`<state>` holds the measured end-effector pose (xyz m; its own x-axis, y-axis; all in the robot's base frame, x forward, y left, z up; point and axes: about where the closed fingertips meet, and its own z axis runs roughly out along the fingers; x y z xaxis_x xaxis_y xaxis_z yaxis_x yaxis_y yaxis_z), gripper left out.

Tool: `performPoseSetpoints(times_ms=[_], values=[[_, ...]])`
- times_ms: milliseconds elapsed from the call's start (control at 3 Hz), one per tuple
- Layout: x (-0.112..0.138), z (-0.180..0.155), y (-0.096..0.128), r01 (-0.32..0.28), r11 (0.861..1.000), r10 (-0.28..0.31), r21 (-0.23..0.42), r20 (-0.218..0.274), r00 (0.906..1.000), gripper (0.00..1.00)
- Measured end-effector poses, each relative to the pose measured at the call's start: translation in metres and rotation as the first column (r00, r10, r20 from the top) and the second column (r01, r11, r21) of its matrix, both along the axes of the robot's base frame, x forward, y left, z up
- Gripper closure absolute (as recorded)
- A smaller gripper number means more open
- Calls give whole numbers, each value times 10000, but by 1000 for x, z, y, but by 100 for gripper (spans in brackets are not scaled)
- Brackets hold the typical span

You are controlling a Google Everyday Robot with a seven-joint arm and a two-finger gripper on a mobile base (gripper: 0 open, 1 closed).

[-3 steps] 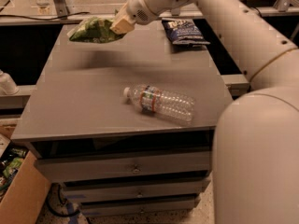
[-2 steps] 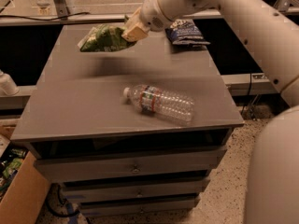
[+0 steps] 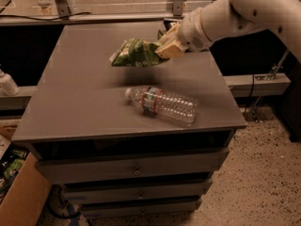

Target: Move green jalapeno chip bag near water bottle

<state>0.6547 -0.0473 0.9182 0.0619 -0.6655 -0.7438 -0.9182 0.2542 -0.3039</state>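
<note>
While hovering above the middle of the table (image 3: pixel 80 79), toward the far edge, kept the gripper (image 3: pixel 164 48) pinched on the right end of the green jalapeno chip bag (image 3: pixel 134 54), lifted clear of the surface. Had brought it from over the far-left corner, nearer the centre than a moment before. Left the water bottle (image 3: pixel 164 105) unmoved on its side between centre and front-right corner, cap toward the left edge, just in front of the bag, not touching
</note>
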Motion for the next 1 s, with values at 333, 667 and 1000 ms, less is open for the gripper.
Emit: performPoseSetpoints(times_ms=[333, 667, 1000], values=[[-15, -8, -37, 490, 9988, -490, -27, -56, 9988, 100], [-29, -22, -62, 749, 9971, -752, -153, -199, 9970, 100], [-40, -34, -71, 647, 9973, -661, -359, -392, 9970, 100]])
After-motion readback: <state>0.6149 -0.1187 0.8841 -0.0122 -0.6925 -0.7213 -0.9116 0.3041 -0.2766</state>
